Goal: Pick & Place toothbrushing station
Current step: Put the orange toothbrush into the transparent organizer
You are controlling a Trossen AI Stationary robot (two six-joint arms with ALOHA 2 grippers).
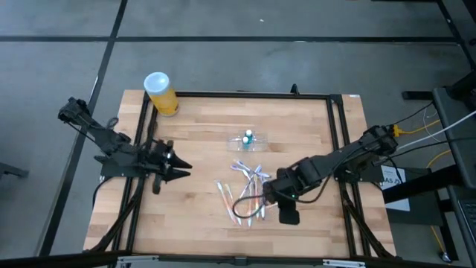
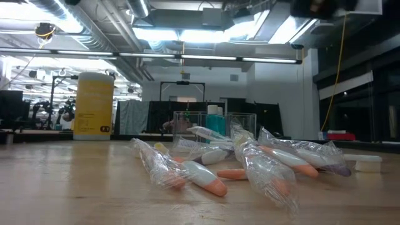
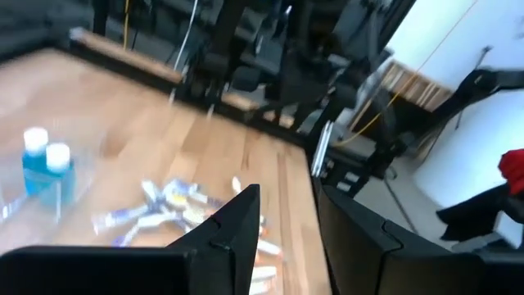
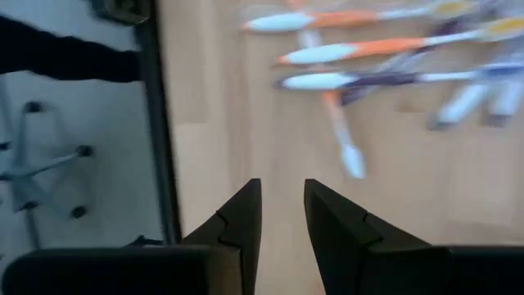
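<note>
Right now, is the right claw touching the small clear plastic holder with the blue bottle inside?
Apart. The high view shows the right claw above the table at the right edge of the wrapped toothbrushes, with bare wood between it and the clear plastic holder.

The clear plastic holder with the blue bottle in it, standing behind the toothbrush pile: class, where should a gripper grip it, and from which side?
Probably from above, pinching an outer wall at the rim of the clear holder. It stands upright with open tops, and the toothbrushes crowd its near side.
</note>
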